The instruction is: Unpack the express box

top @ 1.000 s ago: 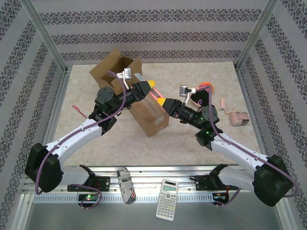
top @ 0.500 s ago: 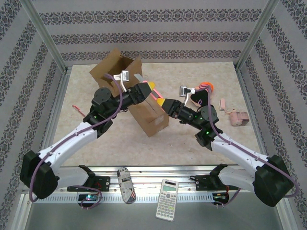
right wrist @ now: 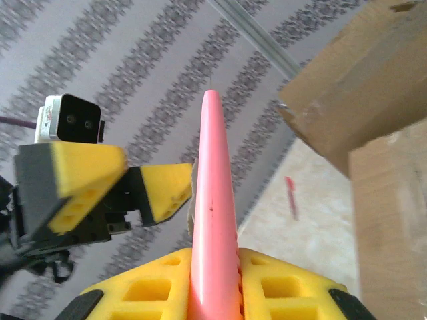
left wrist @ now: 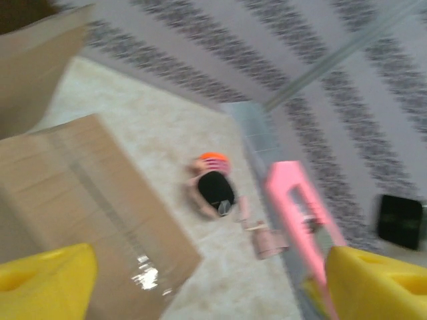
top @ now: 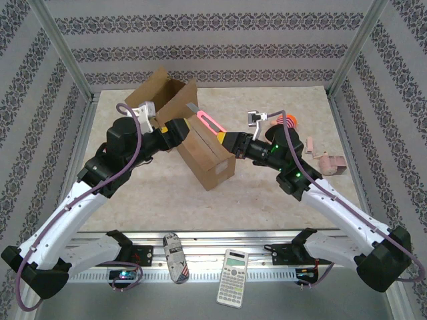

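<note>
Where patterned walls [top: 213, 50] enclose it, beige tabletop [top: 267, 193], open cardboard box [top: 207, 157]

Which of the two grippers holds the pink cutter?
The right gripper, shut on the pink cutter; the left gripper is open, gripping nothing.

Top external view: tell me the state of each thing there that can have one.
cardboard box, top flaps open, tilted
pink utility knife, held up off the table, blade looks extended
left hand, open, holding nothing
right hand, shut on the pink utility knife
</note>
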You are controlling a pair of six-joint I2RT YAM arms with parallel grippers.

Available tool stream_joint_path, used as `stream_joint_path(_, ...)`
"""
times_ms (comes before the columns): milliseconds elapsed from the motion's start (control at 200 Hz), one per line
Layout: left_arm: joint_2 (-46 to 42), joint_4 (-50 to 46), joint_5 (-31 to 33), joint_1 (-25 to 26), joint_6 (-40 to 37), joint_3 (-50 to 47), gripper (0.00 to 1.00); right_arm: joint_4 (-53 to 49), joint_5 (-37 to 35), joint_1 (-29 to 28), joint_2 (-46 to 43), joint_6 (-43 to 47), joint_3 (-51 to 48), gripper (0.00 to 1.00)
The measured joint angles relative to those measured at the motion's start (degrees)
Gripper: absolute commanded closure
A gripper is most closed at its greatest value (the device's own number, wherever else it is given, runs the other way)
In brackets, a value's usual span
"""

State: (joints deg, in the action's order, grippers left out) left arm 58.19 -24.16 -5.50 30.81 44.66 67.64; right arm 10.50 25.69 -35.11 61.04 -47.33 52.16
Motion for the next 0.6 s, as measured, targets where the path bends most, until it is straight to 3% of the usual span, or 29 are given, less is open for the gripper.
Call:
stream_joint_path(235, 1.75, -9.51, 2.95, -3.67, 2.14, -2.49, 0.3, -24.48, -5.92, -0.5, 4.83, 12.79, 16.98, 1.0)
stream_joint_path(455, 5.86, -4.52, -2.49, -8.98, 6.23, -9.33, 0.26, -40.02, -12.13, -1.57, 12.76, 21.99, 28.74, 1.0)
stream_joint_path(600, 11.28, 1.51, -7.04, -10.32, 8.5, -9.94, 0.12, -45.62, -15.78, -2.27, 17.73, 26.56, 32.24, 1.0)
